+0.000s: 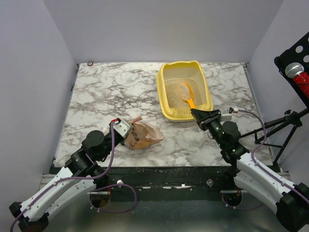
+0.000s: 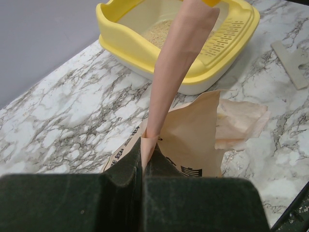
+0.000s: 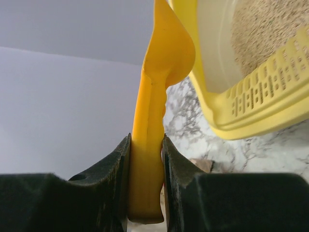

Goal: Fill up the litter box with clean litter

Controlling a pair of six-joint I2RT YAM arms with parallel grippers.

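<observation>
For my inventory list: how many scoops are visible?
1: the orange scoop, held by the right gripper, its bowl over the litter box. No other shows.

Your left arm [image 1: 50,193] and right arm [image 1: 263,178] share one look: smooth white shells on the long links, and bulky rounded black housings at the joints. A thin purple cable [image 1: 113,142] loops along the left arm. A second purple cable [image 1: 264,131] arcs beside the right arm and ends near a small white plug [image 1: 234,110]. Your left gripper [image 1: 130,136] has a pale grey bracket with a red tab [image 1: 115,120], and your right gripper [image 1: 197,112] has a pale grey bracket too. Up close, the fingers [image 2: 193,203] are matte dark blocks, faintly scuffed, tapering to curved tips.
</observation>
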